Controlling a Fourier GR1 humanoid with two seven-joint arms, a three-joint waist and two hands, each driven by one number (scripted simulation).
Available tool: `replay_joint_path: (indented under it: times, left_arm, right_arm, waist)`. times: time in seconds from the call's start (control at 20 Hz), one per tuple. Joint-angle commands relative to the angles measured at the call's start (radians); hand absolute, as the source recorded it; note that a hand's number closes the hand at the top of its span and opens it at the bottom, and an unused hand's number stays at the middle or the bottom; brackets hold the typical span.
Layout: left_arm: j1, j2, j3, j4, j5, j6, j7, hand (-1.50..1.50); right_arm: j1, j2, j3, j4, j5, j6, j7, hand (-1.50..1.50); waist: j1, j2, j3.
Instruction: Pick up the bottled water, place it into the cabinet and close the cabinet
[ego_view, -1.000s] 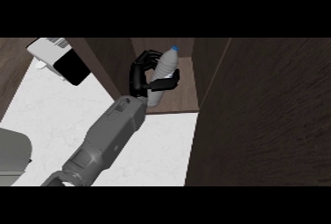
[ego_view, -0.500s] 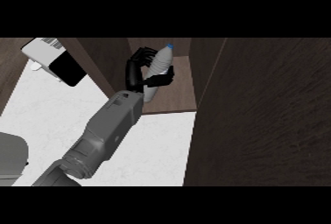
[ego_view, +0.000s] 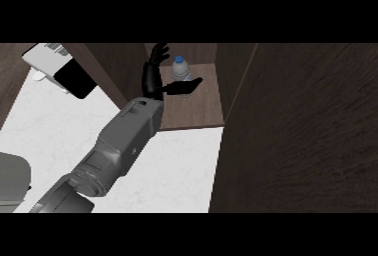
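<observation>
Bottled water (ego_view: 181, 70), a clear blue-capped plastic bottle, stands upright on the brown wooden cabinet shelf (ego_view: 196, 112) just right of the black left hand (ego_view: 153, 82), whose fingers (ego_view: 156, 57) are straight and spread (1 hand visible).

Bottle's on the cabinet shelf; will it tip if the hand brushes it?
Probably: the bottle stands upright, tall and narrow, so a nudge could topple it. The left hand, open, has its thumb close to the base. Toppled, it would likely roll on the shelf.

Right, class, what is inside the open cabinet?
A water bottle stands in the cabinet, the open left hand beside it. The thumb covers the bottle's base, so where it meets the shelf is hidden.
</observation>
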Motion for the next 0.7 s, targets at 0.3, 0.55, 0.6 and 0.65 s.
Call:
replay_joint_path:
  times: [0.3,0.55,0.6,0.65]
  left_arm:
    - [-0.053,-0.004,0.041,0.036,0.009,-0.044,-0.020,-1.50]
    - [-0.053,-0.005,0.022,0.030,-0.014,-0.089,-0.024,-1.50]
    - [-0.045,0.023,0.036,0.035,-0.013,-0.160,-0.037,-1.50]
    - [-0.064,-0.005,0.048,0.019,-0.001,-0.154,-0.036,-1.50]
  right_arm:
    - [0.002,-0.010,-0.020,-0.039,-0.032,0.022,0.010,-1.50]
    - [0.021,-0.009,-0.043,-0.054,-0.063,0.035,-0.005,-1.50]
    - [0.076,-0.005,-0.006,-0.061,-0.015,0.020,-0.035,-1.50]
    - [0.056,-0.027,-0.036,-0.084,-0.032,0.036,-0.009,-1.50]
  waist:
    - [-0.009,0.004,0.000]
    - [-0.006,0.000,0.000]
    - [0.003,-0.005,0.000]
    - [0.003,-0.003,0.000]
